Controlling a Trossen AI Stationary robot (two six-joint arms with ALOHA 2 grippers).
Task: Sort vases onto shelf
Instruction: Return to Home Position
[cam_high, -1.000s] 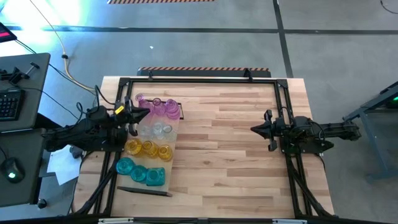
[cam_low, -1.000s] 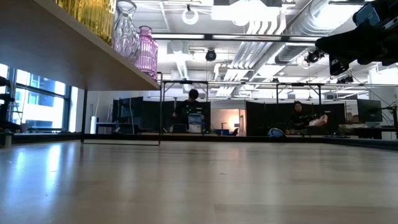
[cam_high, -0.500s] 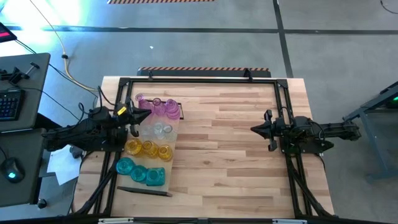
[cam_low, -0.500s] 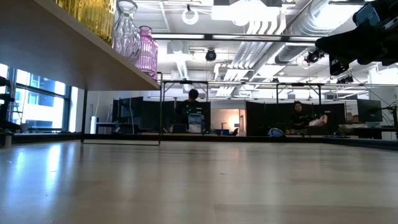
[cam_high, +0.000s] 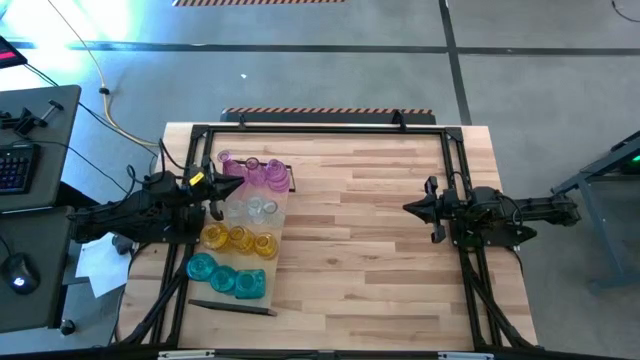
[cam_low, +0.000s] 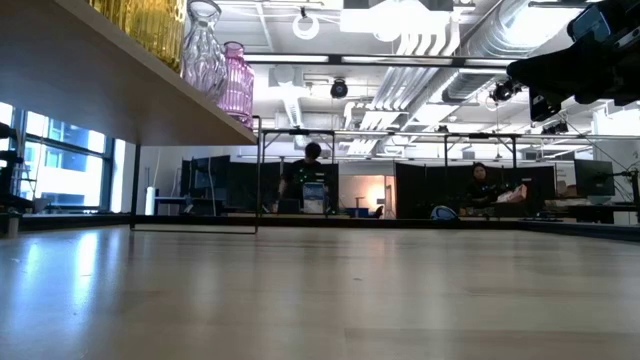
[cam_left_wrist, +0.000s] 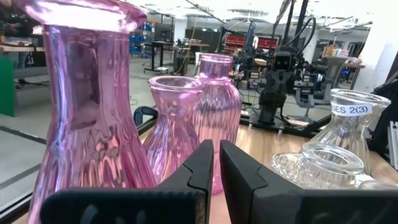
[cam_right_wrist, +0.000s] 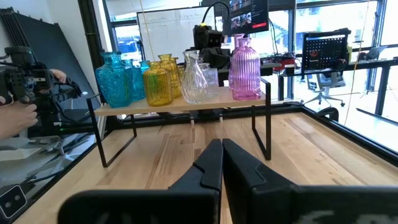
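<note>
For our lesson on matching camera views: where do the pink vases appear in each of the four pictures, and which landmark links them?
High view: pink vases at the top end of the shelf.
Low view: one pink vase on the shelf, upper left.
Left wrist view: pink vases close up, the largest things in view.
Right wrist view: pink vase ending the row.
Shared landmark: clear vases beside them.

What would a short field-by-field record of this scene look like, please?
Shelf: on the left side of the table
Vases: pink vases, clear vases, yellow vases, teal vases, grouped by colour along the shelf
Left pincer: shut, empty, beside the pink vases
Right pincer: shut, empty, over the table's right side, apart from the shelf
</note>
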